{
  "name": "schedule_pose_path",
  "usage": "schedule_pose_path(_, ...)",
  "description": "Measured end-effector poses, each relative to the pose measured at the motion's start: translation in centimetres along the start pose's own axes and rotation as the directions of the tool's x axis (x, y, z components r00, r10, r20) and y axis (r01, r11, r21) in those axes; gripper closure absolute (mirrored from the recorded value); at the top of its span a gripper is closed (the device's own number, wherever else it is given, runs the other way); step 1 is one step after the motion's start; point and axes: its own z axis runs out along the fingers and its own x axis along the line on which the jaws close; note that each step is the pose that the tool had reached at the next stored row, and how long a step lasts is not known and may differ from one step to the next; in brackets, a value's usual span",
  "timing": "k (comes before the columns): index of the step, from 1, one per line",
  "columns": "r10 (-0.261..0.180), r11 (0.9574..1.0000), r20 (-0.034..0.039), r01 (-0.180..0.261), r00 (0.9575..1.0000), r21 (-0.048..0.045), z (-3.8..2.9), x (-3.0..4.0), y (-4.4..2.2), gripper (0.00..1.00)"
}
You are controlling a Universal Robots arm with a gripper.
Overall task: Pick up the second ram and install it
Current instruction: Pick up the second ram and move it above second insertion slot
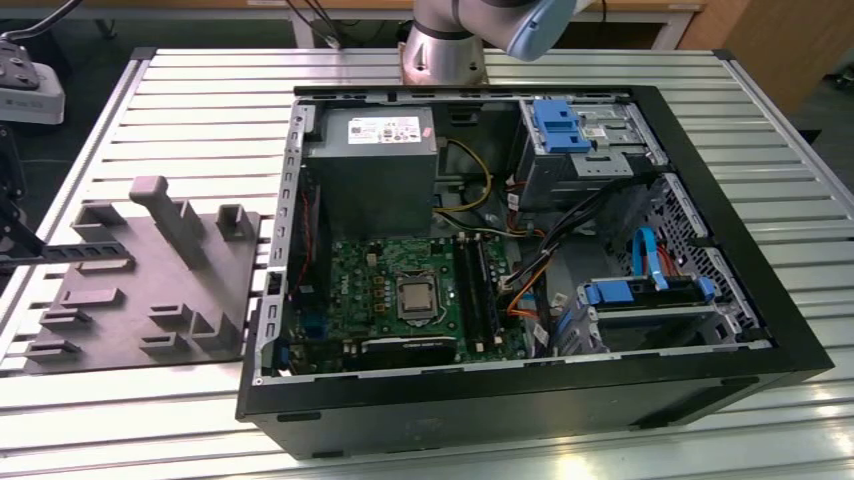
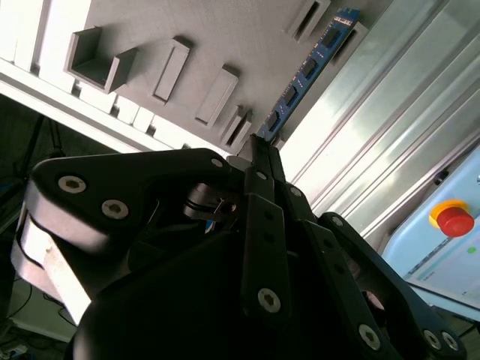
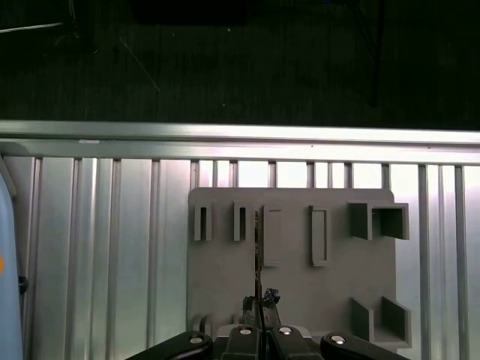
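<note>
The second ram (image 2: 307,71) is a thin dark stick with bluish chips, standing on edge across the grey holder tray (image 2: 225,30). In the first wrist view the ram (image 3: 257,240) appears edge-on as a thin line over the tray (image 3: 292,300). My gripper (image 2: 259,146) is shut on one end of the stick, fingers pinched together. The same gripper (image 3: 259,304) sits by the tray's left end. In the exterior view the gripper (image 1: 11,230) is at the far left edge, with the ram (image 1: 80,251) reaching over the tray (image 1: 147,290). The motherboard's memory slots (image 1: 474,285) lie inside the case.
An open computer case (image 1: 534,390) lies on the slatted aluminium table (image 1: 174,100), to the tray's right. Inside are a power supply (image 1: 371,165), a processor (image 1: 416,298) and blue drive brackets (image 1: 561,125). The table edge (image 3: 240,135) runs just beyond the tray. A red button (image 2: 454,220) is nearby.
</note>
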Motion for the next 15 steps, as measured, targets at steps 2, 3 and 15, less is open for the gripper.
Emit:
schedule_pose_path(2,0.000,1.0000,0.0000,0.000,1.0000,0.0000,-0.08,-0.01,0.01,0.88)
schedule_pose_path(3,0.000,1.0000,0.0001,0.000,1.0000,0.0001,-0.12,-0.02,0.01,0.88)
schedule_pose_path(15,0.000,1.0000,0.0000,0.000,1.0000,0.0001,-0.56,-0.08,0.03,0.88)
